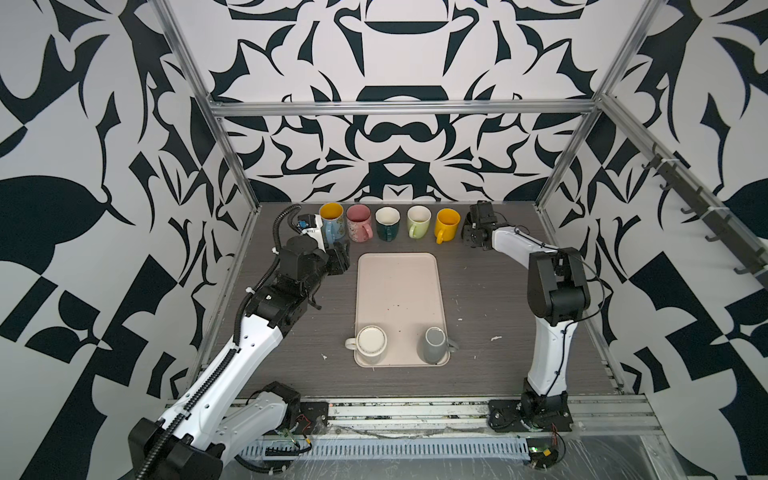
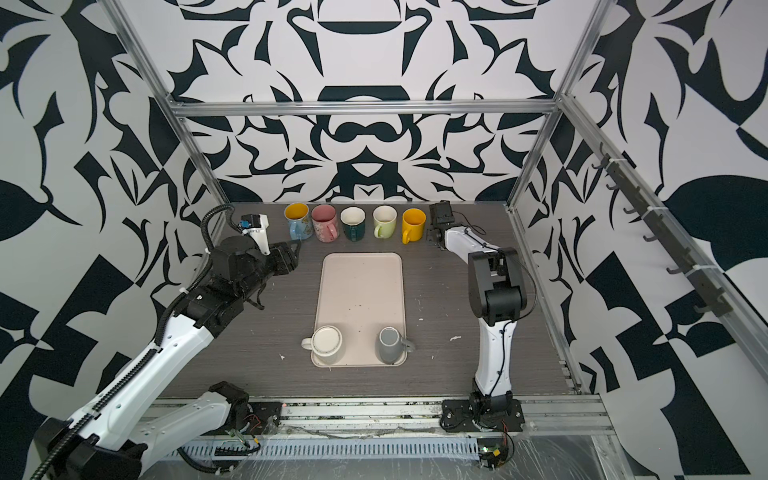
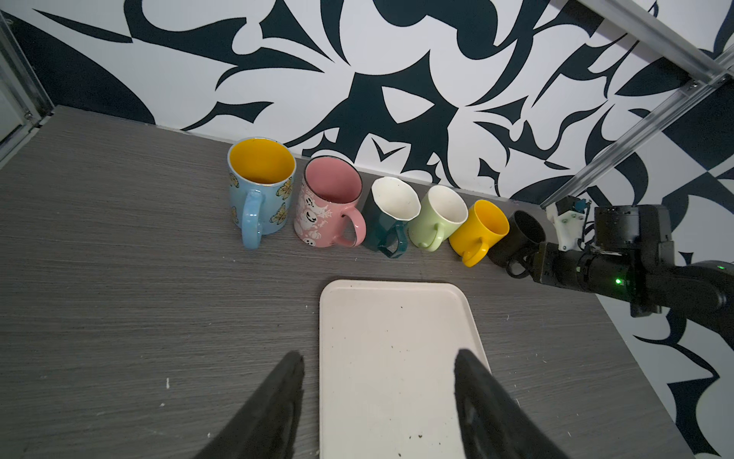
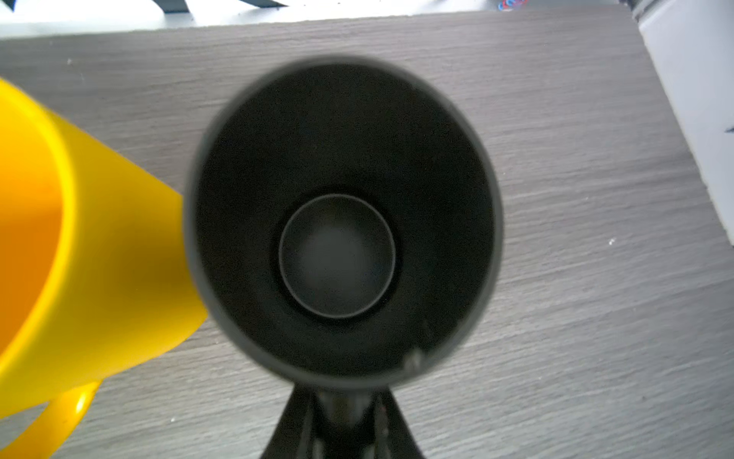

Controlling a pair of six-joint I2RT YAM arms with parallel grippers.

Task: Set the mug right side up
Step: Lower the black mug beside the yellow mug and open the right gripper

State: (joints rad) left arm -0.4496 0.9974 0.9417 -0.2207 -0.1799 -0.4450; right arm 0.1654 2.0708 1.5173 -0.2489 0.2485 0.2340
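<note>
I see the black mug (image 4: pixel 337 218) standing upright, mouth up, on the table (image 1: pixel 498 311) by its far edge. It is just beside the yellow mug (image 4: pixel 99 258) that ends the row. The right jaws flank its handle, narrowly parted; I cannot tell if they grip it. The left jaws gape wide, empty, near the far left corner of the tray (image 1: pixel 399 291).

Grey wood-grain tabletop (image 1: pixel 498 299), with a few white flecks (image 1: pixel 496 338) toward the near right. A pale rectangular tray (image 1: pixel 399 291) lies flat at the middle, long side running front to back.

Along the back edge stands a row of upright mugs, handles toward the front:
- blue mug (image 1: pixel 331 222)
- pink mug (image 1: pixel 359 224)
- dark green mug (image 1: pixel 387 224)
- light green mug (image 1: pixel 418 222)
- yellow mug (image 1: pixel 447 224)

Black mug (image 3: pixel 518 238) sits just beside the yellow one at the right end, mouth up. Its base touches the tabletop.
</note>
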